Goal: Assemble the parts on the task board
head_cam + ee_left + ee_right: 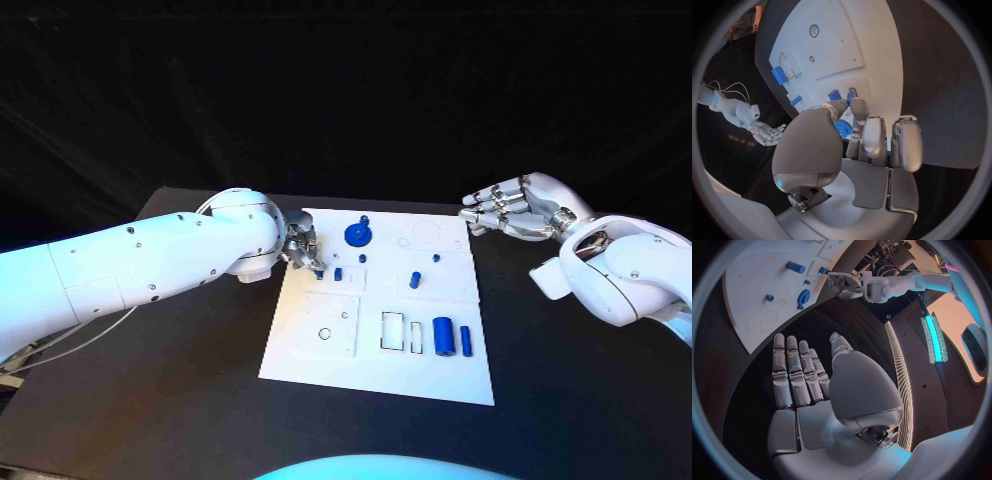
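Task board (378,375) lies flat mid-tabletop (577,400). Left hand (302,246) sits over the board's left edge, fingers curled down beside a small blue peg (338,273); it seems to hold something. Right hand (513,207) hovers off the board's far right corner, fingers apart, holding nothing. Blue round part (358,234) rests near the far edge; two blue cylinders (444,337) lie at the near right.
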Robot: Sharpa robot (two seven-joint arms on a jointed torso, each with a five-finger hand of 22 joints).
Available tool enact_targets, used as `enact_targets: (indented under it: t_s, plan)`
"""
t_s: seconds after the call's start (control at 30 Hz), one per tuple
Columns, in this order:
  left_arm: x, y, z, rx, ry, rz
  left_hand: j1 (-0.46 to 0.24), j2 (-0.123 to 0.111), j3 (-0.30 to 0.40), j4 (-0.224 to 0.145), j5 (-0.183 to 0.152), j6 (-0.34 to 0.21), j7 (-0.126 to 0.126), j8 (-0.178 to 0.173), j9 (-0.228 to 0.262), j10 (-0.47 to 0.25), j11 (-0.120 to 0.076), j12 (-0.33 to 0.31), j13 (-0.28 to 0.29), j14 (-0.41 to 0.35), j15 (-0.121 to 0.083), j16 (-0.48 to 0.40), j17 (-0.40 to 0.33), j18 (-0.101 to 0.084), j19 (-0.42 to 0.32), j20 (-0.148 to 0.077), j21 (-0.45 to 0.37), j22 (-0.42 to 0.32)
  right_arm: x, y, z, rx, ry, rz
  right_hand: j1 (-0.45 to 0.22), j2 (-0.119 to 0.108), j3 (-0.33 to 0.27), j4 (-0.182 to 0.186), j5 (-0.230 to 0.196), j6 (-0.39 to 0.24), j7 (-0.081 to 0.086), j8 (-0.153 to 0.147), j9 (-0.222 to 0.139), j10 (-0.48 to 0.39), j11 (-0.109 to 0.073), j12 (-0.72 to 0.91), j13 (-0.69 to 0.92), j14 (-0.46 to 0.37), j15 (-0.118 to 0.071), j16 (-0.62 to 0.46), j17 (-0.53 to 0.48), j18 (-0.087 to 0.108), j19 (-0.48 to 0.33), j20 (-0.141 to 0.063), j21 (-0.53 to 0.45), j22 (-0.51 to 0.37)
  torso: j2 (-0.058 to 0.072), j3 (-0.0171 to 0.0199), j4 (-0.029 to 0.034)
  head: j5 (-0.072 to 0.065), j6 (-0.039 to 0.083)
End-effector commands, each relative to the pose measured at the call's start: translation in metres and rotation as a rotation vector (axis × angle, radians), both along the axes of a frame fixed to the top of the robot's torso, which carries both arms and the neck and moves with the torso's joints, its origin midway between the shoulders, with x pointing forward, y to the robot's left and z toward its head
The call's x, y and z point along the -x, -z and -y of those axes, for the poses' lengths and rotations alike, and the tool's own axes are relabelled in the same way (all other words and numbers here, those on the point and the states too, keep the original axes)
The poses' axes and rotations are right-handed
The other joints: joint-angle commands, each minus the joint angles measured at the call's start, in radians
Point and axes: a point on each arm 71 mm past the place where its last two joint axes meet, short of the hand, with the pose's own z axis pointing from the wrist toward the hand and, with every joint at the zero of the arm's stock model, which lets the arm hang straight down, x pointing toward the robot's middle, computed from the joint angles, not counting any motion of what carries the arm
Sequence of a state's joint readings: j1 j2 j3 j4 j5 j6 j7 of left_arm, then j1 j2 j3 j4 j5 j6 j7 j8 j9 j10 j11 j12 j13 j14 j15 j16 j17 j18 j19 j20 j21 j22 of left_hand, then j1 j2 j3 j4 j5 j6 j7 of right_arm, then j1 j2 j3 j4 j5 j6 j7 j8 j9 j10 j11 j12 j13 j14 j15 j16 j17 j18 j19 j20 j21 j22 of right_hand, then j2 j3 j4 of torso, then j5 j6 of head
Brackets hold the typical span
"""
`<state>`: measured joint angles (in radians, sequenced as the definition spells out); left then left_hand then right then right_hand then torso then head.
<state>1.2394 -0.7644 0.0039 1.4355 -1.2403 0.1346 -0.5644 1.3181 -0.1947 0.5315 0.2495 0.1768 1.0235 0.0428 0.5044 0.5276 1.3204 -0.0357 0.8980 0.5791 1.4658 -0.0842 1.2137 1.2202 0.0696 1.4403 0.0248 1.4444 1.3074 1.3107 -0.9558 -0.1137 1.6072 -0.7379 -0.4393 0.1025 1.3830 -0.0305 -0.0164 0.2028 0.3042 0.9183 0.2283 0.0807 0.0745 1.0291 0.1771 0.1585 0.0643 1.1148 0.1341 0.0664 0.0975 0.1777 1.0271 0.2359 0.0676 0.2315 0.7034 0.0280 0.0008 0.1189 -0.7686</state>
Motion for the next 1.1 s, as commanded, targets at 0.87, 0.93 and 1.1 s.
enact_targets:
  t_s: [0.87, 0.93, 1.1]
  plan:
    - [0.0048, 0.0023, 0.0036, -0.011, 0.017, -0.023, 0.006, -0.002, 0.186, -0.179, 0.007, 0.010, -0.002, 0.002, 0.002, 0.012, -0.001, 0.005, 0.004, 0.025, -0.008, 0.006, 0.001, -0.020, 0.006, -0.003, 0.004, 0.063, 0.0002, 0.0002, -0.0008, -0.007, -0.013, -0.001, -0.010, 0.003, -0.003, -0.002, 0.005, -0.002, 0.012, -0.001, 0.001, -0.003, 0.002, -0.002, -0.001, -0.002, -0.001, -0.003, -0.002, 0.007, 0.000, 0.004, -0.001, -0.002, 0.000, 0.0003, -0.0003, 0.003, -0.002]
    - [0.0046, 0.0024, 0.0033, -0.012, 0.016, -0.023, 0.005, -0.002, 0.187, -0.179, 0.007, 0.010, -0.002, 0.002, 0.002, 0.013, -0.001, 0.005, 0.004, 0.025, -0.008, 0.006, 0.001, -0.019, 0.006, -0.003, 0.003, 0.063, 0.0002, 0.0004, -0.0009, -0.007, -0.014, -0.001, -0.010, 0.003, -0.003, -0.002, 0.005, -0.002, 0.012, -0.001, 0.001, -0.003, 0.002, -0.002, -0.001, -0.002, -0.001, -0.003, -0.002, 0.007, 0.000, 0.004, -0.001, -0.002, 0.000, 0.0007, 0.0004, 0.004, -0.002]
    - [0.0043, 0.0028, 0.0024, -0.015, 0.013, -0.025, 0.005, -0.002, 0.187, -0.179, 0.007, 0.010, -0.002, 0.002, 0.002, 0.013, -0.001, 0.005, 0.004, 0.025, -0.008, 0.006, 0.001, -0.019, 0.006, -0.003, 0.003, 0.063, 0.0002, 0.0008, -0.0011, -0.008, -0.014, -0.002, -0.010, 0.003, -0.003, -0.002, 0.005, -0.002, 0.012, -0.001, 0.001, -0.003, 0.002, -0.002, -0.001, -0.002, -0.001, -0.003, -0.002, 0.007, 0.000, 0.004, -0.001, -0.002, 0.001, 0.0009, -0.0001, 0.004, -0.001]
